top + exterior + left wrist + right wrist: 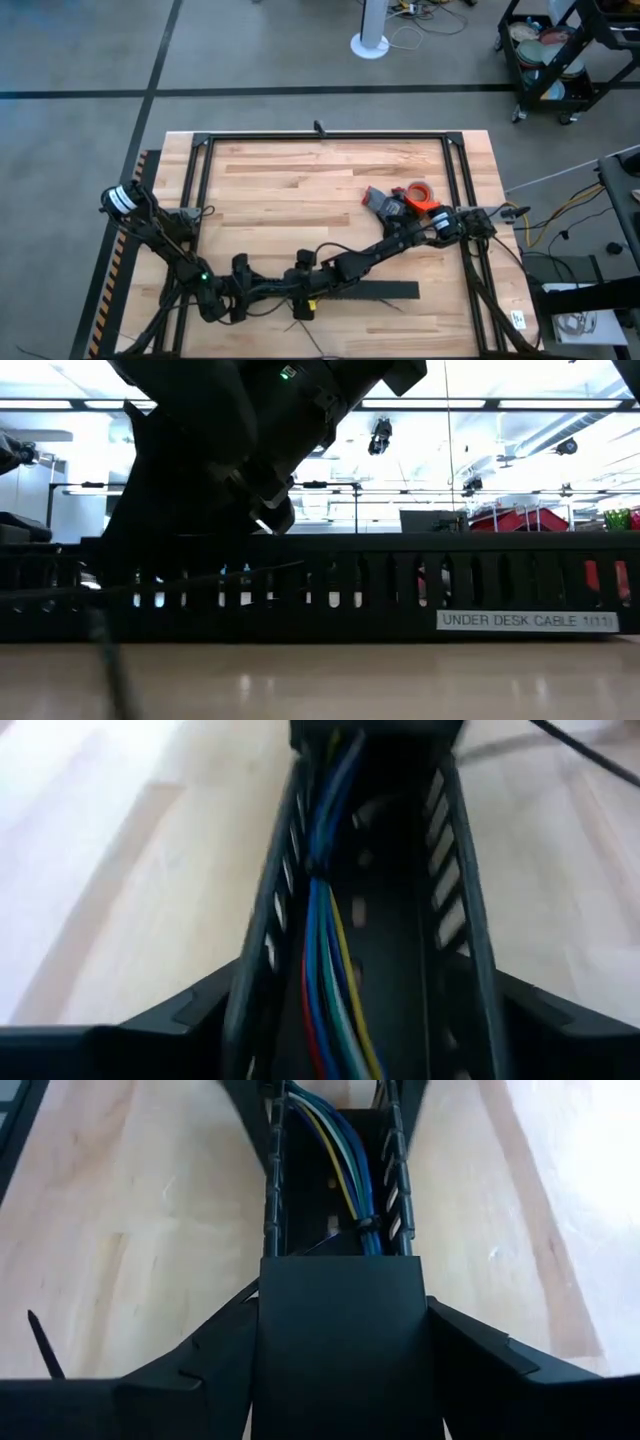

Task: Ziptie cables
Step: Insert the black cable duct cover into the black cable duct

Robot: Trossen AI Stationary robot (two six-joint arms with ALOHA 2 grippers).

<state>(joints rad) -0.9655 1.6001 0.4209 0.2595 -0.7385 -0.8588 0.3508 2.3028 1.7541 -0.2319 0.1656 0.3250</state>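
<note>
Plainly, duct (330, 590) label (527, 620): "UNDER DESK CABLE 1(11)".

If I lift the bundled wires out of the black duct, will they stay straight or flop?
The cables are thin separate strands that curve inside the duct, so they would probably droop. A ziptie cinches them at one spot, so they would likely rise together there and splay elsewhere. They look light, yet could snag on the duct's slotted wall.

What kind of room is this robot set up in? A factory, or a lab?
It looks like a workshop or robotics lab. A wooden table stands on a grey floor marked with dark lines, a cart loaded with equipment sits to one side, and long ceiling lights run overhead.
</note>
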